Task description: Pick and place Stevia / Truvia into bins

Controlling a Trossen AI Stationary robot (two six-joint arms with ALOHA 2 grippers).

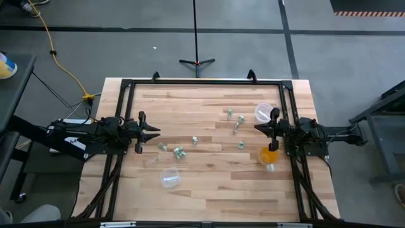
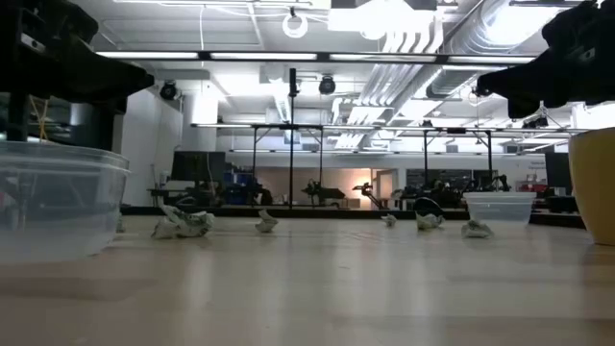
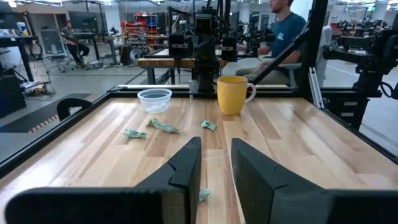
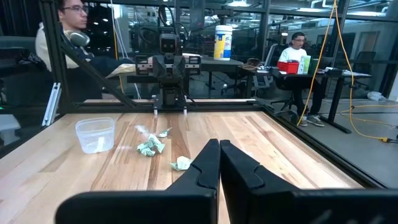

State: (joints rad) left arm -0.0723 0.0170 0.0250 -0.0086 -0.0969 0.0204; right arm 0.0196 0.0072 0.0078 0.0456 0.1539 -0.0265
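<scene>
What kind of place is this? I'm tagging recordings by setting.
Probably a robotics lab or workshop: a pale wooden table inside a black metal frame, exposed ceiling ducts, workbenches with equipment, and seated people at desks beyond it.

Pale green-and-white packets (image 1: 179, 152), clear bins (image 1: 169, 178), orange cup (image 1: 269, 155).

No text is reading clearly anywhere — the label on the white canister (image 4: 223, 41) far beyond the right gripper's fingers is showing only an illegible blur.
</scene>
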